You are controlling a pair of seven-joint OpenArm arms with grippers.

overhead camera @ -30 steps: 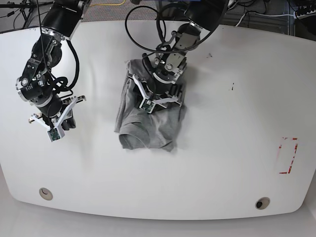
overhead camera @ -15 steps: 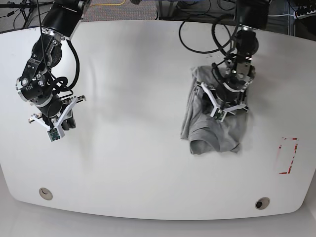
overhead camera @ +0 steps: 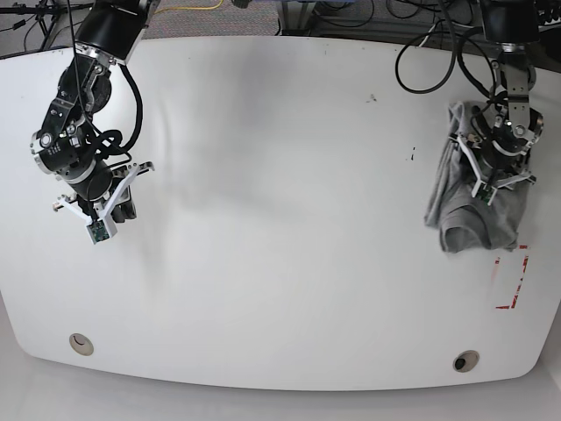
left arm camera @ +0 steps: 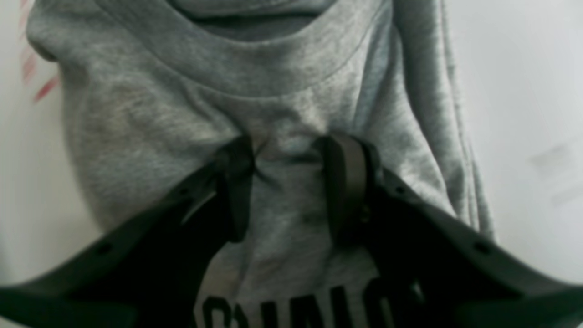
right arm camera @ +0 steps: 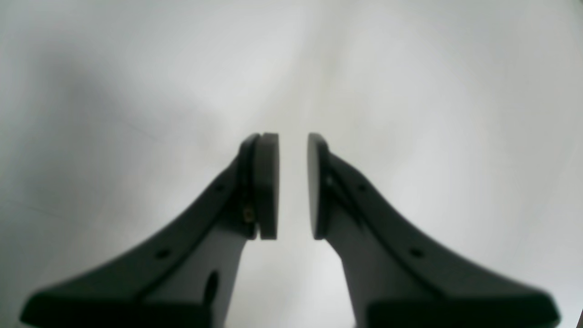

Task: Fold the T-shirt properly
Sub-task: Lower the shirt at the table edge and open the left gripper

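T-shirt [overhead camera: 473, 206]: grey, folded, far right of white surface [overhead camera: 263, 263], beside red marking [overhead camera: 513, 276] | left end effector [left arm camera: 291, 182]: clamped on shirt fabric (below collar) | right end effector [right arm camera: 292, 182]: slightly parted, holding nothing, over bare surface

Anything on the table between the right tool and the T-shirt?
In the base view, nothing but bare white table lies between the right tool and the folded grey T-shirt, which the left tool is holding.
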